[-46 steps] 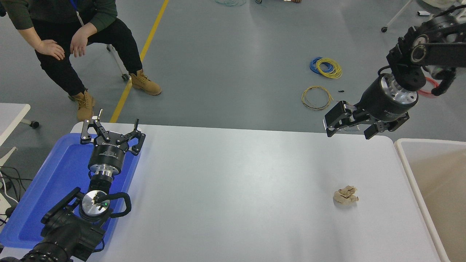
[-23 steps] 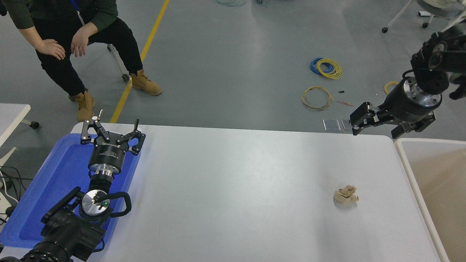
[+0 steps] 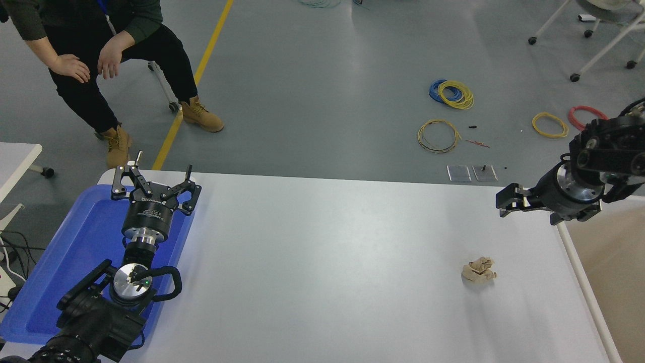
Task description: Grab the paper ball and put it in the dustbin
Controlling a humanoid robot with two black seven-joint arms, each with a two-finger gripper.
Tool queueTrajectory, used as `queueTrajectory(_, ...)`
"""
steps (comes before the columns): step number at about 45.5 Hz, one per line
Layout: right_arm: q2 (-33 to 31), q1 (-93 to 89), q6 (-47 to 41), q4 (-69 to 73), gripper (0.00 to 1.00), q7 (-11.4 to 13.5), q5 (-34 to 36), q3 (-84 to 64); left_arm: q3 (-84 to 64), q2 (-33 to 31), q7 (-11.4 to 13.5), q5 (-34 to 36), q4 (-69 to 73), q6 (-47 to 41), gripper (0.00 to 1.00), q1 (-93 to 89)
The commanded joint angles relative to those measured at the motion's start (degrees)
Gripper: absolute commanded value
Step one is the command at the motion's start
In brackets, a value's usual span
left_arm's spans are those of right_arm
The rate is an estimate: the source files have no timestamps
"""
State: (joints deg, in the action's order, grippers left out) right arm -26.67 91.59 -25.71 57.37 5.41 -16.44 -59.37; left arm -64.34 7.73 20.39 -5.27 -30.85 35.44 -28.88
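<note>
Ball (image 3: 478, 269) sits on table (image 3: 327, 262), right side, just left of bin (image 3: 579, 267). Right gripper (image 3: 509, 204) hovers beyond it, slightly right, pointing down; can't tell if its fingers are apart. Ball lumpy, no clear long axis. Right arm far nearer; left gripper (image 3: 153, 184) spread open, parked over tray (image 3: 75, 242).

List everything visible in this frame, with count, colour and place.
paper ball: 1, tan, on table, right part.
dustbin: 1, white rim, beige inside, right edge.
tray: 1, blue, table's left end.
table: 1, white, centre.
wire coils: several, blue, yellow, red, on floor.
clear plates: 2, floor by table's far edge.
person: 1, seated, top left.
left gripper: black, open, over tray.
right gripper: black, above table's far right corner.
</note>
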Motion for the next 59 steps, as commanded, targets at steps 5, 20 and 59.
queueTrajectory(5, 1.45, -8.27, 6.73, -3.23, 1.0, -0.31, 0.01, 6.63, 0.0, 0.0, 0.0, 0.0, 0.0, -0.02, 1.0, -0.04)
queueTrajectory(20, 4.26, -14.6, 13.05, -4.55, 1.0, -0.49, -0.52, 7.34, 0.0, 0.0, 0.0, 0.0, 0.0, -0.02, 1.0, -0.04)
queueTrajectory(59, 9.01, -23.74, 21.14, -7.8, 0.99, -0.67, -4.04, 8.66, 0.0, -0.08, 0.0, 0.0, 0.0, 0.06, 1.0, -0.04)
